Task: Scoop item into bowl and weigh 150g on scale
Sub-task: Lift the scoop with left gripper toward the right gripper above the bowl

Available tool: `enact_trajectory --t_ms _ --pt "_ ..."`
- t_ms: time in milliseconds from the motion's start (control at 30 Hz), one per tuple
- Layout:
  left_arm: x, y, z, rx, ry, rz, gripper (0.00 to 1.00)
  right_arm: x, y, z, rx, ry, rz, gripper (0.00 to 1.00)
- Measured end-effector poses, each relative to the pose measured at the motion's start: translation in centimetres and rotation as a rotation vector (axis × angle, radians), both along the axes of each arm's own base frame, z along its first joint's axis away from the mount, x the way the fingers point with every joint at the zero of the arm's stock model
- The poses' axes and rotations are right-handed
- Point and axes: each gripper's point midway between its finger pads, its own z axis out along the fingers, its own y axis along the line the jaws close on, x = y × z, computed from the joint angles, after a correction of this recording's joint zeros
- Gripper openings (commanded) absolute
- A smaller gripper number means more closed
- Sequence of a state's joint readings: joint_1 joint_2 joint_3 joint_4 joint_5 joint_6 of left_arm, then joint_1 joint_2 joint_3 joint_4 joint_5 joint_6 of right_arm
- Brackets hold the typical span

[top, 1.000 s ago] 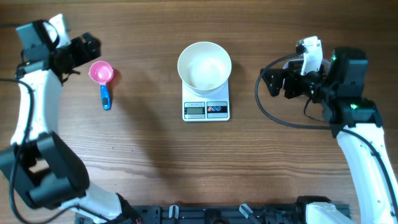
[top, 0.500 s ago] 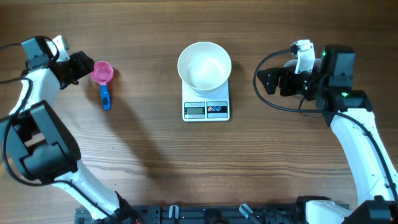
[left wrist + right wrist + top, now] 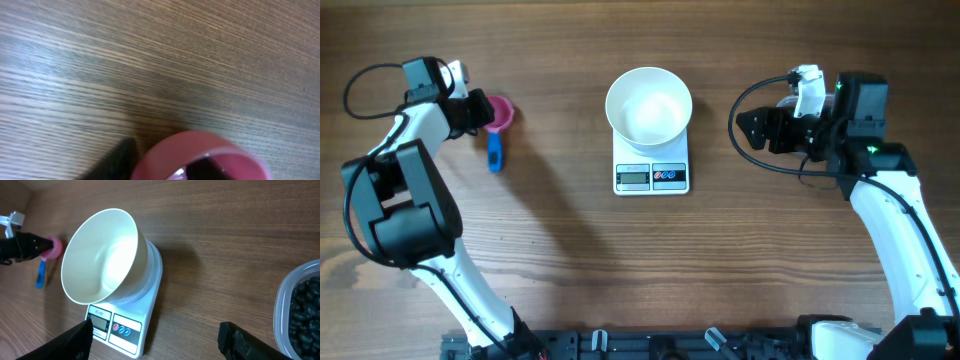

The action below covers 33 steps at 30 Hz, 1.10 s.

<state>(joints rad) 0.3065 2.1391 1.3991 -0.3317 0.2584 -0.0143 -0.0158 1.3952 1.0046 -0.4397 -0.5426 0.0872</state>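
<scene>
The white bowl [image 3: 649, 106] sits on top of the scale [image 3: 652, 176], near the middle of the wooden table [image 3: 570, 270]. The bowl's round rim sticks out past the scale's left, right and far edges. The grey screen and the small red and blue buttons show in front of it. The inside of the bowl shows plain white. The black beans [image 3: 306, 304] lie in a clear tub [image 3: 283, 291] at the right edge of the right wrist view, well apart from the scale. From above the tub can be seen only in part, beneath the right gripper. The pink scoop [image 3: 501, 112] is far over on the left, with its blue handle [image 3: 495, 153] pointing toward the robot's side of the table. The left gripper [image 3: 483, 110] grips the cup of the scoop. In the left wrist view the pink wall is pinched between one dark finger [image 3: 119, 156] on the outside and another inside the cup. The right gripper [image 3: 744, 128] hangs to the right of the bowl, apart from it. Its jaws stand wide open with nothing between them. A wide strip of wood lies between the scoop and the scale, and a smaller one between the scale and the right gripper. The biggest stretch of wood lies in front of the scale, between the two arms.
</scene>
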Motion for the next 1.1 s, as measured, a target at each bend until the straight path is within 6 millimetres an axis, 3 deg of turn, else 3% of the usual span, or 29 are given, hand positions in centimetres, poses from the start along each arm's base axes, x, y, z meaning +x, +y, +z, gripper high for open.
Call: enact_trajectory --t_ms 100,233,300,433,500,600,667,733,867,967,1100 --pt "0.2 -0.1 0.0 0.004 -0.006 -0.002 0.04 0.3 0.0 0.3 0.020 0.001 -0.022 0.60" --pt "0.8 0.2 0.5 -0.019 -0.029 0.060 0.04 1.6 0.0 1.7 0.074 -0.044 -0.073 0.57" --pt "1.6 0.5 2.2 -0.045 -0.075 0.122 0.04 2.2 0.1 2.5 0.111 -0.064 -0.089 0.56" --pt "2.8 0.8 9.1 -0.121 -0.214 0.256 0.04 2.6 0.9 3.9 0.178 -0.096 -0.068 0.54" --pt "2.9 0.2 14.5 -0.191 -0.312 0.312 0.04 2.7 1.5 4.7 0.221 -0.110 -0.052 0.52" --pt "2.7 -2.3 20.7 -0.328 -0.408 0.342 0.04 2.9 2.5 5.9 0.275 -0.132 -0.029 0.52" --pt "2.6 -5.3 22.8 -0.444 -0.411 0.358 0.04 2.8 3.8 6.7 0.311 -0.141 -0.005 0.52" --pt "2.6 -8.2 22.8 -0.530 -0.368 0.366 0.04 2.6 5.1 7.3 0.338 -0.149 0.023 0.52" --pt "1.7 -15.2 20.8 -0.680 -0.195 0.408 0.04 2.1 8.2 8.6 0.378 -0.176 0.083 0.52" --pt "0.7 -19.3 20.1 -0.740 -0.106 0.432 0.04 1.7 10.3 9.2 0.388 -0.189 0.107 0.52" --pt "-0.2 -22.8 19.6 -0.780 -0.039 0.469 0.04 1.3 12.3 9.5 0.381 -0.211 0.122 0.53"
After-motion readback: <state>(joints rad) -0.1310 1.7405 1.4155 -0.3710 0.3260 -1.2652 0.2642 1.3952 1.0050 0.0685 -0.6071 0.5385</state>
